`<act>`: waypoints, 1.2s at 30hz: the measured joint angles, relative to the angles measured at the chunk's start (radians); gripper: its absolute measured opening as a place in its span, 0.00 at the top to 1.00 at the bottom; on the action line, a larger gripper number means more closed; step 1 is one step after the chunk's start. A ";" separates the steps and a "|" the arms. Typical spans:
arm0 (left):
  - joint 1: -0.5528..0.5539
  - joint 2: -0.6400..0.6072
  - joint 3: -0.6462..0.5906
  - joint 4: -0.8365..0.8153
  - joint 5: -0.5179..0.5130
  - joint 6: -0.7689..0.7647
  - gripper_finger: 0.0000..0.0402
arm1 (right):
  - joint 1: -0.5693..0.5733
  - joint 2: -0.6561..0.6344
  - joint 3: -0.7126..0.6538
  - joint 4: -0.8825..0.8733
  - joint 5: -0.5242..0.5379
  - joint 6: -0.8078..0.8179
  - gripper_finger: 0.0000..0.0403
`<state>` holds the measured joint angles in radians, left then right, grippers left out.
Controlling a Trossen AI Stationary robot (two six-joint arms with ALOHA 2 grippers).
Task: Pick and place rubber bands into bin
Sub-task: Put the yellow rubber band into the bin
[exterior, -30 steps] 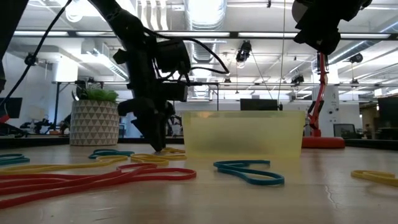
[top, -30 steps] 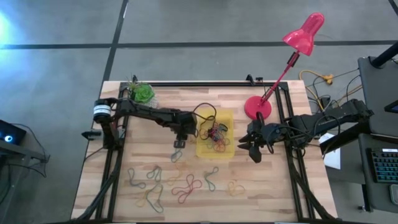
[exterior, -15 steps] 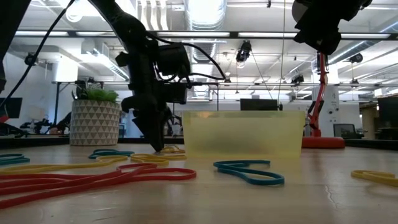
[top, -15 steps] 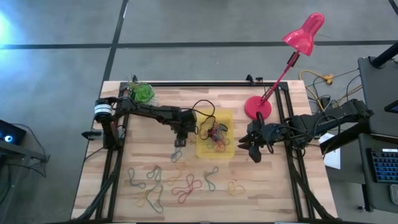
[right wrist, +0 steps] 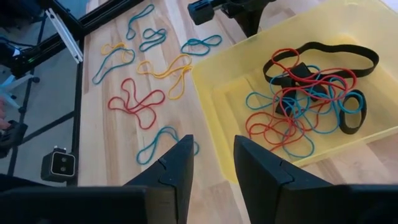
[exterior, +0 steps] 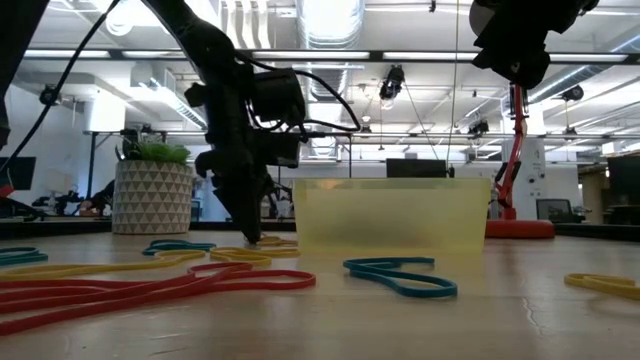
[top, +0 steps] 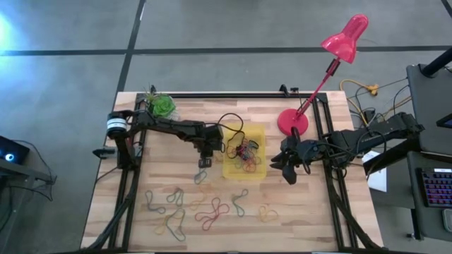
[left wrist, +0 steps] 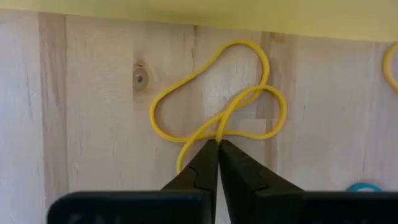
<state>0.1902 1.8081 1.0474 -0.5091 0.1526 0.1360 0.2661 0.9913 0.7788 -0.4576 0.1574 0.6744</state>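
Observation:
A yellow rubber band lies twisted into loops on the wood, just left of the yellow bin. My left gripper stands over it with its tips at the table and is shut on it. The bin holds a tangle of red, blue and black rubber bands. More rubber bands lie loose on the table toward its near edge. My right gripper hangs open in the air to the right of the bin, with nothing between its fingers. My left gripper pinches the yellow band between its two fingertips at the spot where its strands cross. The fingers come steeply from above, pointing down. The band's loops lie flat and slack on the table beyond the tips.
A white pot with a green plant stands at the far left corner, and a pink desk lamp has its base far right of the bin. Black frame rails run along the table's left and right sides.
My left gripper has shut its fingers at the table top, taking hold of the yellow band, and has rolled a little while staying in place. The band still lies on the wood.

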 joint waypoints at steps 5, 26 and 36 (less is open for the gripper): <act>-0.002 -0.056 -0.010 -0.042 0.006 -0.003 1.00 | 0.003 0.000 0.000 -0.001 -0.001 0.003 0.76; 0.005 -0.099 -0.017 0.008 -0.049 0.008 0.91 | 0.003 0.000 -0.001 0.000 0.000 -0.001 0.76; 0.008 -0.080 -0.016 0.019 -0.110 0.010 0.68 | 0.003 0.000 -0.001 0.000 0.000 -0.001 0.75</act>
<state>0.1978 1.7281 1.0309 -0.4904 0.0426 0.1459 0.2691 0.9916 0.7776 -0.4576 0.1574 0.6739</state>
